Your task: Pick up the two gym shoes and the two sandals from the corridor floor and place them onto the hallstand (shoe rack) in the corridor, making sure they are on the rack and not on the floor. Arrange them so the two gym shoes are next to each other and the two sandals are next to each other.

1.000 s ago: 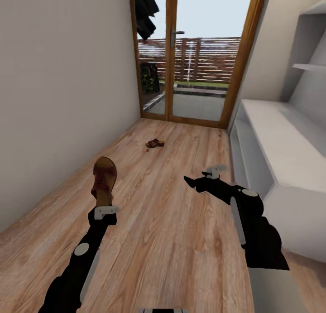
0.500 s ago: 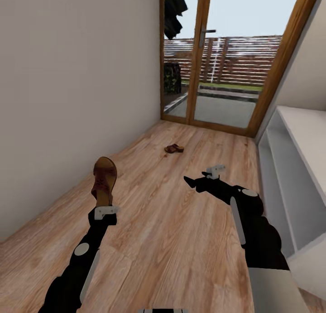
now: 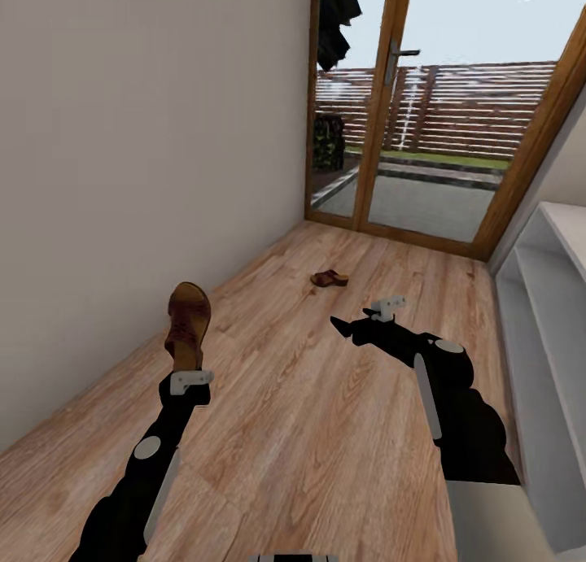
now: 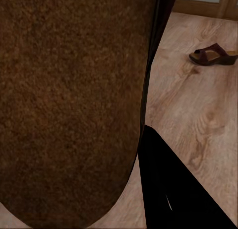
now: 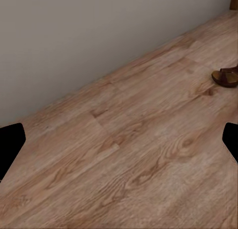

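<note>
My left gripper (image 3: 186, 365) is clamped on one sandal (image 3: 188, 321); my right gripper (image 3: 352, 328) is spread apart; the other sandal (image 3: 329, 279) lies far ahead.

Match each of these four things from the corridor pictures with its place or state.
Things:
1. dark-brown leather sandal with tan footbed
2. second brown sandal
3. right end effector
4. light-grey shoe rack

Places/states:
A. along the right wall
B. open, holding nothing
C. lying on the wood-plank floor near the glass door
D. held upright by the left end effector

Pairs: 1-D, 2-C, 3-B, 4-A
</note>
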Robot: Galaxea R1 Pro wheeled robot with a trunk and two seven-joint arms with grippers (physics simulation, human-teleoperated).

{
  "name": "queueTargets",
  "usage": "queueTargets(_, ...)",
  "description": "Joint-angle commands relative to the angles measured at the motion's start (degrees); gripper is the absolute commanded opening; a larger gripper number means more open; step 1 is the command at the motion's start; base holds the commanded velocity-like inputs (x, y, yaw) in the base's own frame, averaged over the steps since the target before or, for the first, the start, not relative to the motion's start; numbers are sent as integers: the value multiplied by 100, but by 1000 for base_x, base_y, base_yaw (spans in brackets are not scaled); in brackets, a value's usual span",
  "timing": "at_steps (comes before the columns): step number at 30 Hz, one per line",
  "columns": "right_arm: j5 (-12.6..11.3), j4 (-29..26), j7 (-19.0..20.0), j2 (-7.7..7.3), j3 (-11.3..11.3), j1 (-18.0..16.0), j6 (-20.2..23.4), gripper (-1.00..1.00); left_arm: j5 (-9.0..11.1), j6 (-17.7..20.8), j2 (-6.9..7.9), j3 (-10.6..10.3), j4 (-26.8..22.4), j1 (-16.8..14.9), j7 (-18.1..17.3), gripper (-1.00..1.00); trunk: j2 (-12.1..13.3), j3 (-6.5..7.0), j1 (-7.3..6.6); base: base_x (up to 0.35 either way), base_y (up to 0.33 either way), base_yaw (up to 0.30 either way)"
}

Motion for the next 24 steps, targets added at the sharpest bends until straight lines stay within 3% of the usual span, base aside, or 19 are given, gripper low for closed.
queueTargets(1, 60, -6, 58, 7, -15, -4, 17, 100, -62, 4, -5, 10, -4, -2, -10, -100, -2, -5, 2, 339, 0, 3)
queueTargets(24, 60, -6, 58, 4, -14, -3, 9, 100, -62, -16, -5, 10, 23, -2, -18, -100, -2, -5, 2, 326, -102, 0)
